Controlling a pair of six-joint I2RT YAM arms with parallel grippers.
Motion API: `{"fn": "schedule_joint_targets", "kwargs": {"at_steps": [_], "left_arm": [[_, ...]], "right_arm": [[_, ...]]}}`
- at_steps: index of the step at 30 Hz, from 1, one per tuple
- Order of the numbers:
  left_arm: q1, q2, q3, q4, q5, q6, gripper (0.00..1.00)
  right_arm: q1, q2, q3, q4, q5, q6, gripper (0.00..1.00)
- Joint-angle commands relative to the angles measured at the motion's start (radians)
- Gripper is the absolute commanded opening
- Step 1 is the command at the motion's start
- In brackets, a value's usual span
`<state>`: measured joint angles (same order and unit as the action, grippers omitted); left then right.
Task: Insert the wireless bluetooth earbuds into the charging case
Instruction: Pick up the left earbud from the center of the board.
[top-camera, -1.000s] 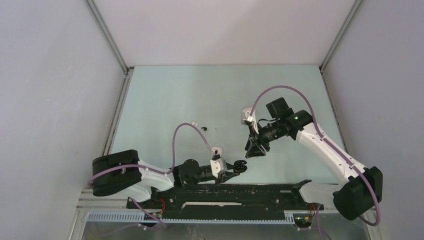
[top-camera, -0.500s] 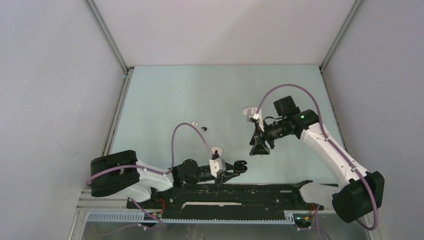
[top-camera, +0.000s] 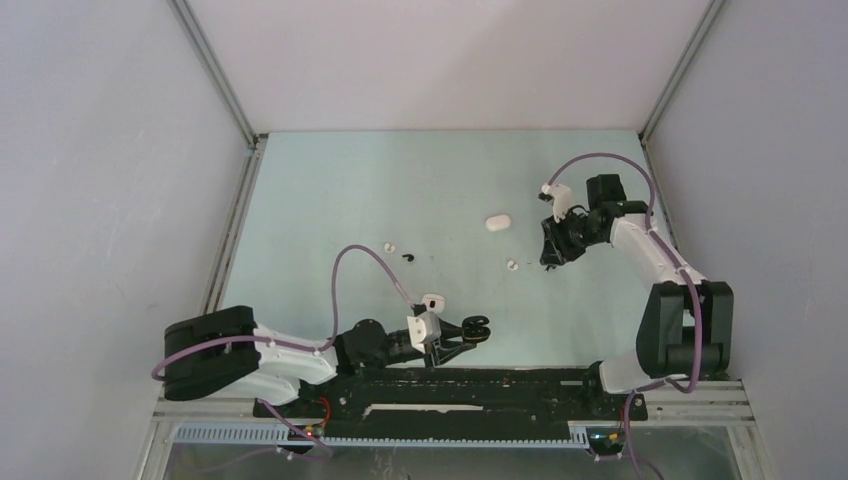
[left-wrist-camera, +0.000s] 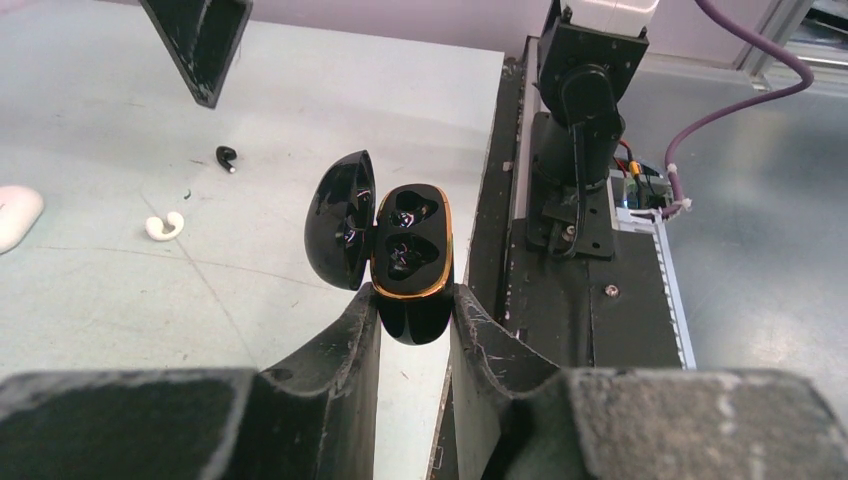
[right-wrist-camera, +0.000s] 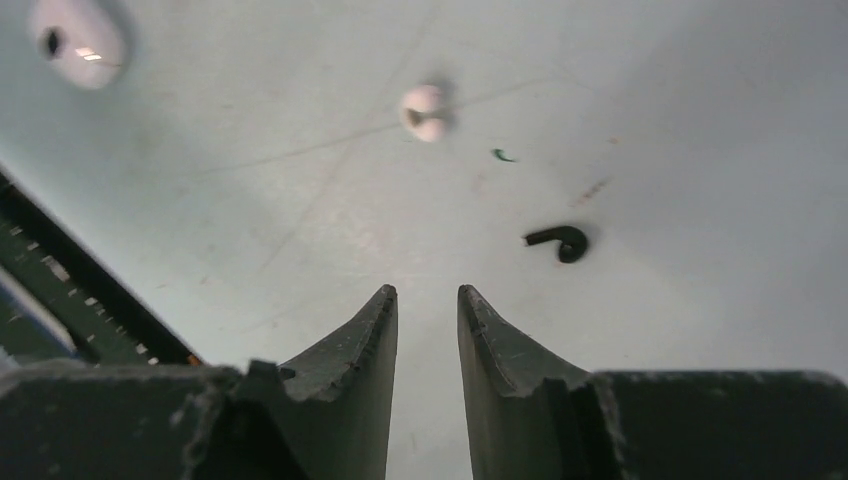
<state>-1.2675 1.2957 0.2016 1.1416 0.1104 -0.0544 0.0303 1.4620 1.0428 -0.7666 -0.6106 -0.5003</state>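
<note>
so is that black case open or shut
Open: the glossy black gold-rimmed charging case in the left hand has its lid swung aside, wells exposed.

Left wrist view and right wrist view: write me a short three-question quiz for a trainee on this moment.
1. True or false: the left tool grips the black case with its lid swung open.
2. Multiple choice: in the right wrist view, what lies on the table closest ahead of the right tool?
A. a black earbud
B. a white case
C. a purple cable
3. Short answer: what colour is the rim around the case's two sockets?

Key: 1 true; 2 A; 3 orange.
</note>
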Motion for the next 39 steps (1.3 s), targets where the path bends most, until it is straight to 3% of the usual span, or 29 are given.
{"fn": "schedule_joint_targets", "kwargs": {"at_steps": [1, 14, 39], "left_arm": [[-0.004, -0.046, -0.015, 0.030, -0.025, -0.019, 0.00], [-0.004, -0.079, -0.054, 0.041, -0.034, -0.033, 0.00], [-0.004, -0.072, -0.046, 0.019, -0.041, -0.035, 0.00]], "right_arm": [[-0.009, 0.059, 0.014, 0.107, 0.180, 0.116, 0.31], [-0.021, 0.198, 0.014, 0.183, 0.305, -0.020, 0.36], [-0.021, 0.343, 0.074, 0.183, 0.267, -0.077, 0.35]]}}
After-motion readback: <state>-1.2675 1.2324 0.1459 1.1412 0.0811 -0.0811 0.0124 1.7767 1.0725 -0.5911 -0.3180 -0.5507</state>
